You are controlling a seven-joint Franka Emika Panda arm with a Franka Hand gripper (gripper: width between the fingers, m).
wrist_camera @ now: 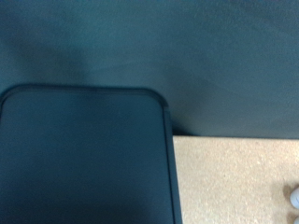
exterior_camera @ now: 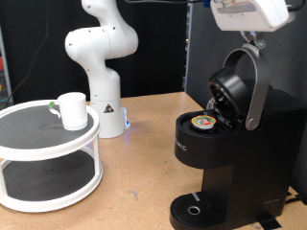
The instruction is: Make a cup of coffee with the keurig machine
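- Tan, speckled tabletop (exterior_camera: 144, 153) fills the exterior view, backed by a dark panel behind the machine and a dim room with clutter at the exterior view's left.
- Standing at the exterior view's right is the keurig machine (exterior_camera: 230, 163), a large boxy black brewer; its lid is raised, with the grey-silver curved lid handle (exterior_camera: 255, 91) tilted up and back.
- In the open chamber sits a small round pod with a colourful top (exterior_camera: 204, 122), lying flat just under the raised lid.
- At the machine's foot the round black drip base (exterior_camera: 195, 208) carries nothing on it.
- The plain white cylindrical cup (exterior_camera: 72, 110) stands upright on the upper shelf of a white two-tier round stand (exterior_camera: 48, 158) with dark mesh shelves, at the exterior view's left, well apart from the machine; a greenish tint shows by its handle side.
- Between stand and machine rises the white base and lower links of the robot arm (exterior_camera: 101, 67).
- The white gripper (exterior_camera: 251, 17) hangs above the lid handle at the exterior view's top right; it is cut by the frame edge and its fingertips show just below its body, closed on the top of the handle.
- The wrist view shows only a dark rounded-corner panel, dark backdrop and a strip of tabletop; a whitish shape at its edge is too cropped to identify.
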